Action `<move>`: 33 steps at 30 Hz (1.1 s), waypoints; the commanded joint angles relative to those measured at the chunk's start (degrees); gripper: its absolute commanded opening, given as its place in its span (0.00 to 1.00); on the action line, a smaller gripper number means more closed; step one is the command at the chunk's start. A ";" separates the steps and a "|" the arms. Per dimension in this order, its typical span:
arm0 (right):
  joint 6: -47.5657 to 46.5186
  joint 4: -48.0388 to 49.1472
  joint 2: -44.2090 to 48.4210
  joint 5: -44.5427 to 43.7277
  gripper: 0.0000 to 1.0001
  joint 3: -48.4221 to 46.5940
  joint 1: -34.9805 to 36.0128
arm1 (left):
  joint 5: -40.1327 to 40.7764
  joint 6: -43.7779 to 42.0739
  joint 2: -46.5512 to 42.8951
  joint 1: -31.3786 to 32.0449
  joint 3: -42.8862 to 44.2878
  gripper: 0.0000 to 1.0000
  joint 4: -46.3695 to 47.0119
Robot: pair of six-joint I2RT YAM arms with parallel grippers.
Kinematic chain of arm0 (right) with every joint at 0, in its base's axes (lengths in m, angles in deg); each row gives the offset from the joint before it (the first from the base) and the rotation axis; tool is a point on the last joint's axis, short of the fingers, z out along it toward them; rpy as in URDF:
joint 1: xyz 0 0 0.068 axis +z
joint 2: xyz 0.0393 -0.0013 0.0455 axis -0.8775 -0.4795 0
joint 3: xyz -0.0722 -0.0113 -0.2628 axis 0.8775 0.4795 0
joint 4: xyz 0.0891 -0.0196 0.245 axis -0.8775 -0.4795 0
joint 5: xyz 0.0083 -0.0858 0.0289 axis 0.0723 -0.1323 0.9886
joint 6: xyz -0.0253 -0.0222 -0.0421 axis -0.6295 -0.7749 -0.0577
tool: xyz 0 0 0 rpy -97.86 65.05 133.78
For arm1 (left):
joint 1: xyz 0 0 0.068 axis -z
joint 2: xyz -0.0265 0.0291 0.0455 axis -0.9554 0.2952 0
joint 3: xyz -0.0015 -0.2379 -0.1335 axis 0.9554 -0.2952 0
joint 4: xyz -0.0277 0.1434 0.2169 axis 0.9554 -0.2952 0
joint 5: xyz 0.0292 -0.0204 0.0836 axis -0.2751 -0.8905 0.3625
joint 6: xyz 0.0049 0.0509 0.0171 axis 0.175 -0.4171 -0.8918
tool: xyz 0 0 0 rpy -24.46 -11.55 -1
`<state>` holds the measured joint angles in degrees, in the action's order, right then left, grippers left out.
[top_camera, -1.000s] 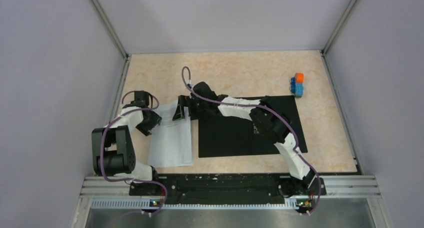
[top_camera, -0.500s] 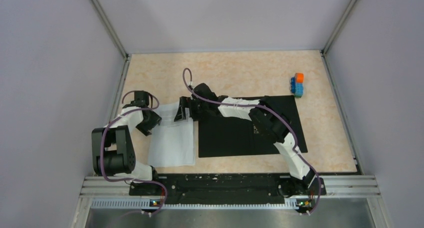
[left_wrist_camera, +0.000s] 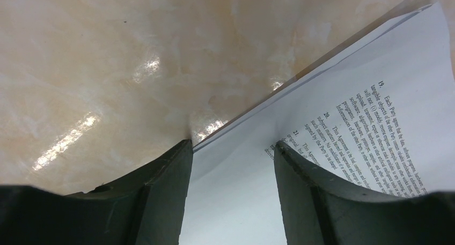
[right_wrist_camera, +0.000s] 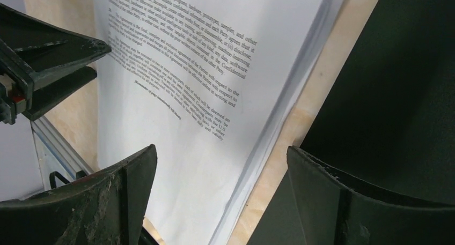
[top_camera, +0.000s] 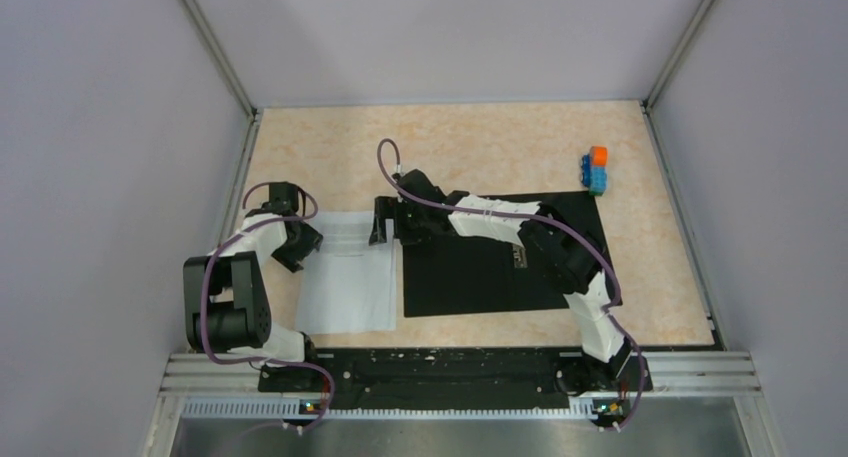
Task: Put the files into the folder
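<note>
The files (top_camera: 345,282) lie just left of the folder (top_camera: 480,277)
Their long axis runs near-to-far on the tabletop (top_camera: 480,147); right pincer (top_camera: 385,222), spread, hovers over their far right corner, left pincer (top_camera: 302,243), spread, straddles their left edge.

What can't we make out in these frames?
- Sheet count: the papers are too small in the top view, and their stacked edges blur together in the right wrist view.
- Folder clip: partly covered by the right arm in the top view.
- Whether the left tool touches the papers: the left wrist view's angle can't settle it.
</note>
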<state>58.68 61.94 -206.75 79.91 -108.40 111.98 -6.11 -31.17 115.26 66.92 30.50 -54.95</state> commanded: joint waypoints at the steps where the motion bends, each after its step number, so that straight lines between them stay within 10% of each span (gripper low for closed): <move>1: -0.88 -2.08 3.90 -3.42 0.90 1.02 0.75 | -0.23 1.41 0.15 -0.06 -0.49 0.62 1.57; 33: 11.54 22.66 -8.78 13.42 0.91 -1.86 0.49 | -7.14 -1.23 4.19 1.40 1.84 0.61 4.22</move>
<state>68.71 80.85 -212.61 89.64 -107.73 113.75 -8.10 -32.24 117.20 67.68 32.29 -54.14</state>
